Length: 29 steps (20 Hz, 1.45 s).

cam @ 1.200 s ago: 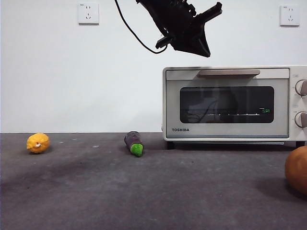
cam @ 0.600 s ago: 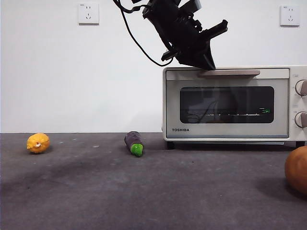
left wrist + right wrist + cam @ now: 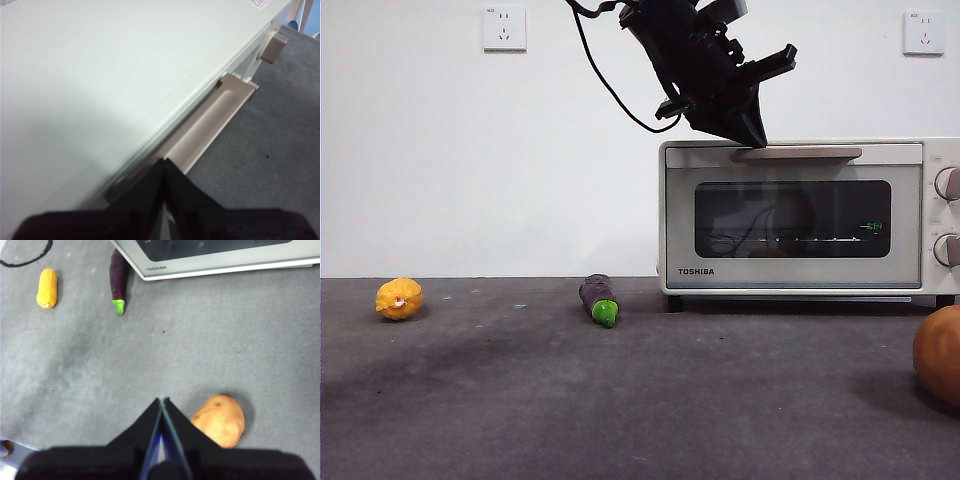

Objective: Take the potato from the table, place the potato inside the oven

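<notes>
The left gripper (image 3: 752, 135) hangs with jaws together just above the oven's (image 3: 800, 215) door handle (image 3: 798, 153). The right gripper (image 3: 162, 401), jaws together too, hovers over the tabletop (image 3: 620, 400) near the potato (image 3: 219, 420), which lies in front of the oven

The right gripper (image 3: 162, 401) is seen above the table (image 3: 210, 335) with jaws closed, nothing held. The potato (image 3: 220, 421) lies just beside it. Well apart, an eggplant (image 3: 118, 280) and yellow fruit (image 3: 47, 287) lie near the oven (image 3: 215, 260).
</notes>
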Available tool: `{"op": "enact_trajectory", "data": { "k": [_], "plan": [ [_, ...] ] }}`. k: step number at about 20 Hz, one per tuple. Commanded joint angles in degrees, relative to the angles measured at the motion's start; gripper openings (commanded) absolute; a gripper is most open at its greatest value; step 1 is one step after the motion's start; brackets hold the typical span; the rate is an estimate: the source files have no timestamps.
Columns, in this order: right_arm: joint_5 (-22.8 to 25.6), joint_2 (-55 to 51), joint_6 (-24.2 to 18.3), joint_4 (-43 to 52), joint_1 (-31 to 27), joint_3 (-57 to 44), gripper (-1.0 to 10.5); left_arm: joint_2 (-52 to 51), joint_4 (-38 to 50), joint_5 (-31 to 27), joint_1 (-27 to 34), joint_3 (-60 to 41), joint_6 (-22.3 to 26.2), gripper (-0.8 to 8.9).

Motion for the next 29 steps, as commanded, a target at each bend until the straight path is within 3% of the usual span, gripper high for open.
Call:
{"op": "enact_trajectory", "data": {
  "k": [1, 9, 17, 22, 29],
  "plan": [
    [-0.24, 0.02, -0.63, 0.02, 0.0, 0.33, 0.0, 1.97, -5.09, -0.66, -0.33, -1.22, 1.75, -0.06],
    [0.13, -3.19, -0.59, -2.51, 0.0, 1.51, 0.0, 2.1, -8.39, -1.77, -3.04, -1.25, 3.32, -0.06],
    [11.34, -5.64, -1.05, -12.26, 0.0, 16.41, 0.0, 2.16, -10.88, -2.6, -4.42, -1.55, 2.49, -0.06],
    [20.02, -5.62, -0.31, -15.04, 0.0, 26.34, 0.0, 4.98, -13.31, -2.73, -5.38, -1.73, -1.75, -0.06],
    [21.05, -5.62, -0.2, -15.63, 0.0, 29.4, 0.0, 6.08, -14.14, -4.15, -6.4, -1.75, -2.43, -0.06]
  ]
}}
